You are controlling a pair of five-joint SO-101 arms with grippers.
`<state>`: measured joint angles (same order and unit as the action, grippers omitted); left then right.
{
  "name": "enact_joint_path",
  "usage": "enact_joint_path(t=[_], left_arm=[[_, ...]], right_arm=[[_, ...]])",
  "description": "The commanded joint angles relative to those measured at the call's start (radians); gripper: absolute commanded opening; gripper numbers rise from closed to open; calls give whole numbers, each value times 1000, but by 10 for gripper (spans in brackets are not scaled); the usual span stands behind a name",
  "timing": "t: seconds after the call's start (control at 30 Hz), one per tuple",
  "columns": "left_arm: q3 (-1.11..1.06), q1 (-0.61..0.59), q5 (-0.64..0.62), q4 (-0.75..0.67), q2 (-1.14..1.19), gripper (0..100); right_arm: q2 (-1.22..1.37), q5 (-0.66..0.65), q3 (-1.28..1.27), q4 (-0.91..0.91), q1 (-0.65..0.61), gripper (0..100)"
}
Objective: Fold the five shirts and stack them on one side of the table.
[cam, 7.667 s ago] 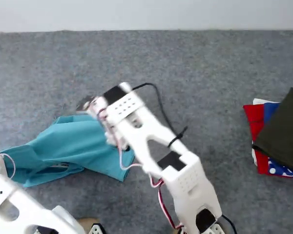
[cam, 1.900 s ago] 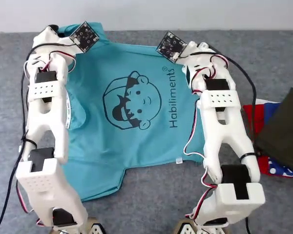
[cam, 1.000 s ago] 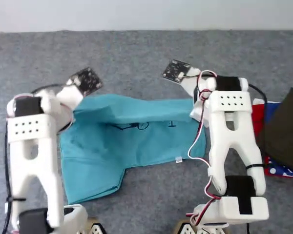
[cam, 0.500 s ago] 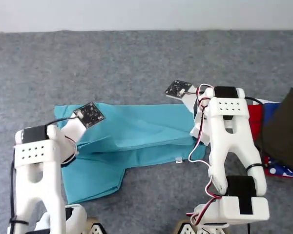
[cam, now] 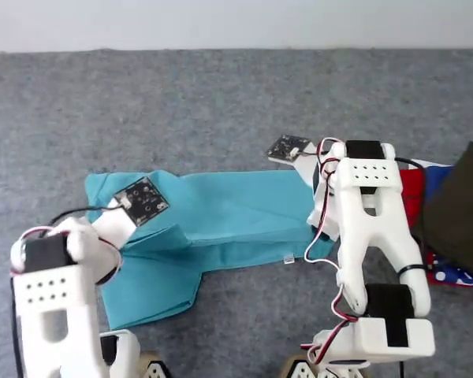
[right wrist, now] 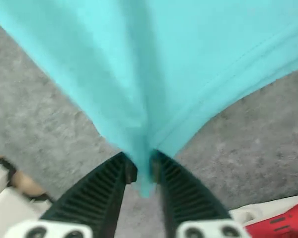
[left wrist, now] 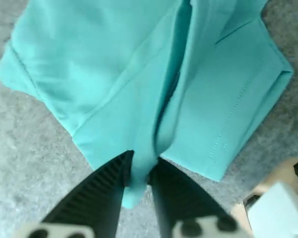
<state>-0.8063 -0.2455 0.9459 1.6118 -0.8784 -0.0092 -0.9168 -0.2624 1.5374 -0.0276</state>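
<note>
A teal shirt (cam: 221, 213) lies across the middle of the grey table, its far half folded over toward the near edge so the print is hidden. My left gripper (left wrist: 139, 171) is shut on a pinch of the teal shirt (left wrist: 139, 89) at the shirt's left end, where the left arm (cam: 59, 276) stands in the high view. My right gripper (right wrist: 141, 171) is shut on the teal shirt (right wrist: 139, 64) at its right end, under the right arm (cam: 363, 205). A sleeve (cam: 146, 287) sticks out toward the near edge.
At the right edge of the table sits a stack of folded shirts (cam: 449, 220), dark green on top of red, blue and white ones. It lies close beside the right arm. Bare grey table (cam: 221, 102) stretches behind the teal shirt.
Both grippers have pulled the shirt's far edge toward the near side, folding it over the printed front. In the last half second the left arm drew back and lower; the right barely moved.
</note>
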Motion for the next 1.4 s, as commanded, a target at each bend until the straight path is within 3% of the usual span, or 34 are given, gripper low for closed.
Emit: enact_joint_path(t=[0.0, 0.1, 0.4, 0.53, 0.67, 0.8, 0.97, 1.2, 1.37], left_arm=[[7, -43, 0, 32, -98, 180], [7, -94, 2, 34, -157, 197], [5, -132, -23, -18, -224, 198], [-12, -130, -222, -178, -224, 143], [-16, -170, -356, -244, -226, 12], [16, -302, -430, -242, -226, 13], [90, -522, -434, -236, -226, 13], [111, -813, -430, -242, -226, 13], [110, -896, -428, -242, -226, 13]], right_arm=[[-73, 9, 26, 81, 25, 268], [-107, 9, 46, 111, 24, 322], [-136, 12, 97, 105, 18, 318], [-90, 146, 101, 44, -44, 192], [-36, 259, 124, 21, -214, 0], [28, 333, 209, 21, -369, 26], [151, 420, 385, 28, -527, 32], [406, 512, 654, 136, -754, 309], [572, 514, 841, 208, -866, 284]])
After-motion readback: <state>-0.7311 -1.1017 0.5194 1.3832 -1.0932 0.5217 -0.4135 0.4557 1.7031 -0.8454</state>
